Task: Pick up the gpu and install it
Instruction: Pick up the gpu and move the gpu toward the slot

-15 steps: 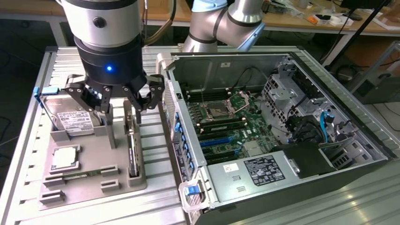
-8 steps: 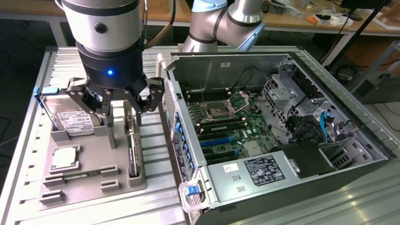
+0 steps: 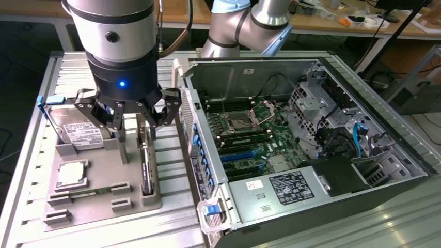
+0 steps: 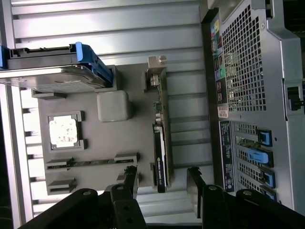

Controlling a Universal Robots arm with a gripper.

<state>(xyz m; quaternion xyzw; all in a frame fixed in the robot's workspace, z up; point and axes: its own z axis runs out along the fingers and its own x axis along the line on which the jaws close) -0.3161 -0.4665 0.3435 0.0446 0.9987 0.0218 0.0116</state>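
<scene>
The hand [image 3: 138,120] hangs nearest the lens. It points straight down, with its fingers spread wide and holding nothing. The gpu [image 3: 146,165] stands on its long edge in a slot of the grey fixture tray [image 3: 103,206], directly under the hand. In the wrist view one fingertip [image 4: 131,174] lies on each side of the card's dark end, clear of it. A grey post [image 3: 123,150] stands just beside one face. The other face looks onto a strip of bare counter [image 3: 172,170], bounded by the open computer case [image 3: 310,129].
</scene>
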